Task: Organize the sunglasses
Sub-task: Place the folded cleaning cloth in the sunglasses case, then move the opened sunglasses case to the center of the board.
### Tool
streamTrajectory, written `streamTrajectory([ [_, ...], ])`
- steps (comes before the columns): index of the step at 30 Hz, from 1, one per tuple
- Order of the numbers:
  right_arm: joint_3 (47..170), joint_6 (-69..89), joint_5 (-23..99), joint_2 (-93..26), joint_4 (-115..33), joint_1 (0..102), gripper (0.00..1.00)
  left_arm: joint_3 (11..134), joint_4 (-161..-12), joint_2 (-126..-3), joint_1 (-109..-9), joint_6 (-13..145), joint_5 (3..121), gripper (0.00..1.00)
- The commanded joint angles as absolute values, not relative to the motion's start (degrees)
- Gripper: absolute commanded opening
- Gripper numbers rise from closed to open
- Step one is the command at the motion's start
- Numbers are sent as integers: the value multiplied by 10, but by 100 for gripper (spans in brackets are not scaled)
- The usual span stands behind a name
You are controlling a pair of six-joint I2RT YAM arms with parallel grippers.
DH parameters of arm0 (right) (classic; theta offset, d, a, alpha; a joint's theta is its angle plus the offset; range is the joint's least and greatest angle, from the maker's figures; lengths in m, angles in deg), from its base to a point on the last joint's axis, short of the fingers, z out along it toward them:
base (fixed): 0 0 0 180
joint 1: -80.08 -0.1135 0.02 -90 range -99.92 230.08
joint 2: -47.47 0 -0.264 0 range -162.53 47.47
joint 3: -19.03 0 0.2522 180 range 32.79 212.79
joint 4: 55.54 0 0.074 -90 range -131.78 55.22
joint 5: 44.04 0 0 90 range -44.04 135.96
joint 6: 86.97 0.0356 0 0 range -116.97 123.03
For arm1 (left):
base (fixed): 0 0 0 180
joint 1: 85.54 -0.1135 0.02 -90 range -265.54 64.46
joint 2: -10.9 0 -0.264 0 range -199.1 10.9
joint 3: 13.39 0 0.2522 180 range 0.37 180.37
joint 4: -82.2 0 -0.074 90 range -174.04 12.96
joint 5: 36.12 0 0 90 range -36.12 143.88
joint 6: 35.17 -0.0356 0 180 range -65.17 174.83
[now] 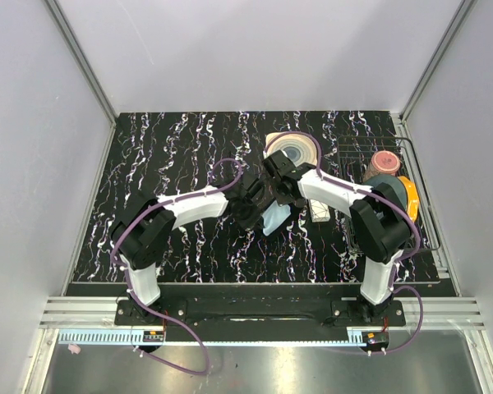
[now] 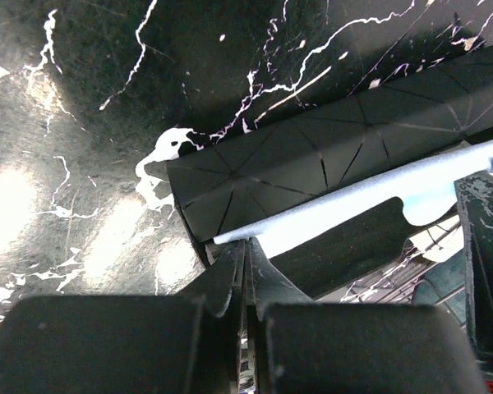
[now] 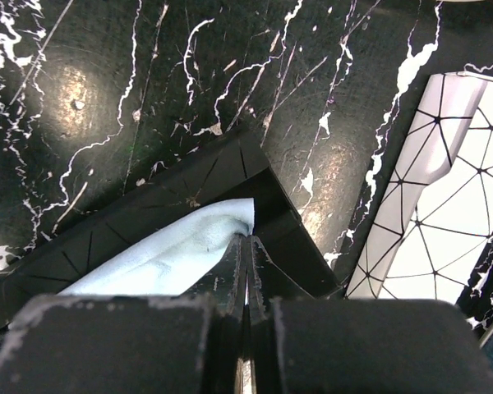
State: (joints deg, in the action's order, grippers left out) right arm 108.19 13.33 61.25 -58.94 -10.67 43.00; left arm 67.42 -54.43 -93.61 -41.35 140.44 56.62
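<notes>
While the left gripper [image 2: 245,250] and right gripper [image 3: 246,242] each pinch a corner of a pale blue cloth over the black faceted folding case [image 2: 312,156], the amber-lensed sunglasses show in no view.

Both pairs of jaws are closed almost flat on the loose pale blue cloth [image 3: 172,254] at mid-table. Whether the sunglasses lie inside the case or under the arms cannot be told. Expect a light, thin-armed, fragile item with slick lenses: take it at the bridge or a hinge, with low force. The black white-veined tabletop [image 1: 172,139] looks hard and glossy. Room is limited: a white faceted case [image 3: 444,213] lies just right, a wire rack [image 1: 423,197] stands far right, and grey walls [image 1: 49,123] enclose three sides.
</notes>
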Motion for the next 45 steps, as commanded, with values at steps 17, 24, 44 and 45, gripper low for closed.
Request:
streamTrajectory([
  [17,1088,123,620,-622,-172,440,0,699,-543,-955,-428,1394,565,2],
  [24,1089,124,625,-635,-166,441,0,704,-546,-971,-433,1384,582,11],
  [44,1097,153,654,-543,-115,441,53,704,-493,-917,-453,1330,544,42],
  [45,1096,153,652,-540,-111,441,54,700,-490,-912,-456,1324,540,43],
])
